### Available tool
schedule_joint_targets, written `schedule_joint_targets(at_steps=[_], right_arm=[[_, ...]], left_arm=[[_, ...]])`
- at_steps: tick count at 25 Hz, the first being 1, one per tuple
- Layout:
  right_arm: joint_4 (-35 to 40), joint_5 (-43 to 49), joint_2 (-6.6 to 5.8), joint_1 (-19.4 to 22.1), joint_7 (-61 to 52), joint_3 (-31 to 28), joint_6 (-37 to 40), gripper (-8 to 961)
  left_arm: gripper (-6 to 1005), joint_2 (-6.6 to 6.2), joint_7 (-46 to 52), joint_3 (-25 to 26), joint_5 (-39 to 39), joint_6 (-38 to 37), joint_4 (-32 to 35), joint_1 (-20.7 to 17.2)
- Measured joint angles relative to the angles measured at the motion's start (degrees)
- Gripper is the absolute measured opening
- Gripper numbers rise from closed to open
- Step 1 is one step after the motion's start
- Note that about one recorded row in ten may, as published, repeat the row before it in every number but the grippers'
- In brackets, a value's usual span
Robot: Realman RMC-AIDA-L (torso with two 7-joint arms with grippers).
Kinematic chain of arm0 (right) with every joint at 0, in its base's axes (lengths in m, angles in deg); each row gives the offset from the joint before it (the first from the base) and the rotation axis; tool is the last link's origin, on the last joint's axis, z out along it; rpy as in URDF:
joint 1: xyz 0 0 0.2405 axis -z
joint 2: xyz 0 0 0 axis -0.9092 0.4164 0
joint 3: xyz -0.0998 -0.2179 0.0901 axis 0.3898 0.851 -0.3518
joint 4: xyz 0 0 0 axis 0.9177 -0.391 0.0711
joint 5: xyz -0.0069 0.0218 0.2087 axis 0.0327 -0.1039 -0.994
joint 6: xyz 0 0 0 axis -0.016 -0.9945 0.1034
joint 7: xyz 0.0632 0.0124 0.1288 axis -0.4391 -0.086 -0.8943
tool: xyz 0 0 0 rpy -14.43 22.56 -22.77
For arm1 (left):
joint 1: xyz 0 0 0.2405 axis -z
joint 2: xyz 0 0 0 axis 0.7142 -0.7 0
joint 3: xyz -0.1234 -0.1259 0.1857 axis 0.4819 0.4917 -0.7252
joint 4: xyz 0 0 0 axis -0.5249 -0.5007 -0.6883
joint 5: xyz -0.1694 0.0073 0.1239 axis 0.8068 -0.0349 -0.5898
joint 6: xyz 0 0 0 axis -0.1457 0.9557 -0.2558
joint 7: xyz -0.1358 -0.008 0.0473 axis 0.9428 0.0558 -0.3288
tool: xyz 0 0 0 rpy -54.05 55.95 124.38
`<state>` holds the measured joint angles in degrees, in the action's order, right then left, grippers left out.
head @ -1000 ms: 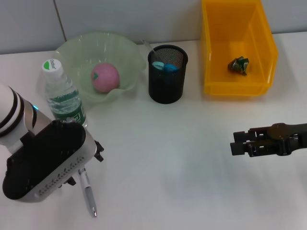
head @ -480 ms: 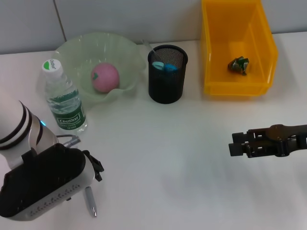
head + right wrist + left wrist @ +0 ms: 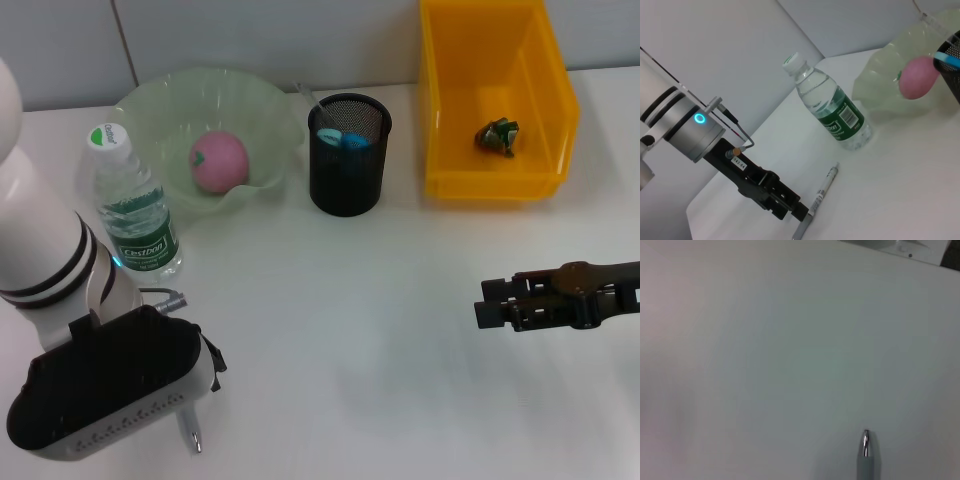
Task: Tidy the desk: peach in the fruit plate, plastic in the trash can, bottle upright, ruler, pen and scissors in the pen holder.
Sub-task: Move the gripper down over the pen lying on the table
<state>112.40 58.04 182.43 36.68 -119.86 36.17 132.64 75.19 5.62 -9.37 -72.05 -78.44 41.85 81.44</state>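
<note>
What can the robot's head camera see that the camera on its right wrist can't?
Only the head view shows the yellow trash can with crumpled plastic inside, the whole black pen holder, and the right pincer hovering over the desk.

Only the right wrist view shows nearly the whole pen lying flat, with the left pincer low beside it.

Both show the upright water bottle, the peach in the green fruit plate, and the left arm.
</note>
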Motion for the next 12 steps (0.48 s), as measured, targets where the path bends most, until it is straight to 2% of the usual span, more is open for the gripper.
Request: schedule_joint_targets(at_steps=[12], right_arm=[[0.3,0.2,-0.13,-0.1,-0.3,0.2,0.6,714]], left_arm=[[752,0.33,-0.3,-1.2,0.4,-0.1,-2.5,2.3]])
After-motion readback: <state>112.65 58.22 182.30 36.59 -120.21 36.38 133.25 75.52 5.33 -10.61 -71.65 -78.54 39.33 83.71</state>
